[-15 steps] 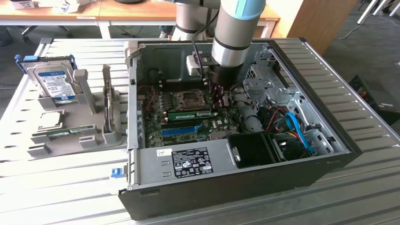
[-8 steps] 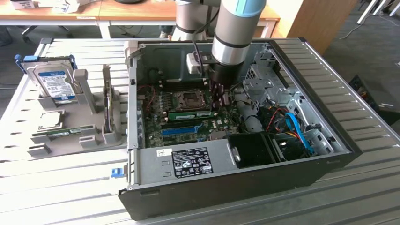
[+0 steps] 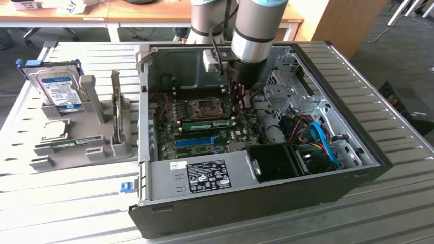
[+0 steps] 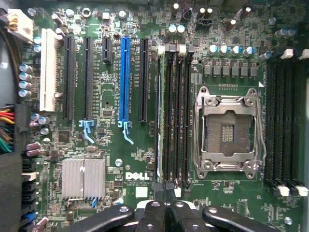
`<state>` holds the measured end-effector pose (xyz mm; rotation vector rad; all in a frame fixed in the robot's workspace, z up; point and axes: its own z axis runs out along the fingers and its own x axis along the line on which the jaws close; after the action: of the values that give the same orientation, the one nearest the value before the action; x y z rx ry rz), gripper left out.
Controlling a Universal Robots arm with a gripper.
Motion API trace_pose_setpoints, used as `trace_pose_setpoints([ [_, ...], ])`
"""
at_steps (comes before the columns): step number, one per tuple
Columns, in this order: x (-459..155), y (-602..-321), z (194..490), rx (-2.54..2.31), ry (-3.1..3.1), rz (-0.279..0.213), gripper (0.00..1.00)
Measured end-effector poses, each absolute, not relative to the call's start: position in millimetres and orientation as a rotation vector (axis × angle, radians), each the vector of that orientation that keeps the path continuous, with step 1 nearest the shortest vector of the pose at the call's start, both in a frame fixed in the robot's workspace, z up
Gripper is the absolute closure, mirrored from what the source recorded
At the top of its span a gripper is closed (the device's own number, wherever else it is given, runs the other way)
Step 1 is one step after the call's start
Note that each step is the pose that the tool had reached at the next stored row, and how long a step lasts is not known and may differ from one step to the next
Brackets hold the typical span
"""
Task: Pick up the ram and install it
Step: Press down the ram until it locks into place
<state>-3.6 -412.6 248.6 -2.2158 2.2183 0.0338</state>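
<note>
Claw (image 4: 166, 209) clenched over the memory slots; we see the ram (image 3: 208, 124) seated in a slot just under it, beside the empty processor socket (image 4: 227, 131)

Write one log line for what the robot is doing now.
gripper: shut, over memory slots | ram: in slot beside empty CPU socket

Metal slatted table (image 3: 379, 101), pale grey, ribs running across. On it: open black PC case (image 3: 271, 203) on its side, near centre; grey parts holder (image 3: 81, 137) just beside it, toward exterior view's left, touching table. Small blue clip (image 3: 125, 187) fixed to case's edge by its front corner.
</note>
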Motion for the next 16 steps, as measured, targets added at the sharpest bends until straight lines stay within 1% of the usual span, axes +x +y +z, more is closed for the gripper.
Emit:
trace_pose_setpoints([
  [7, -4, -413, 260, -2.216, 2.218, 0.034, 0.89],
  [16, -9, -413, 261, -2.216, 2.218, 0.034, 0.89],
])
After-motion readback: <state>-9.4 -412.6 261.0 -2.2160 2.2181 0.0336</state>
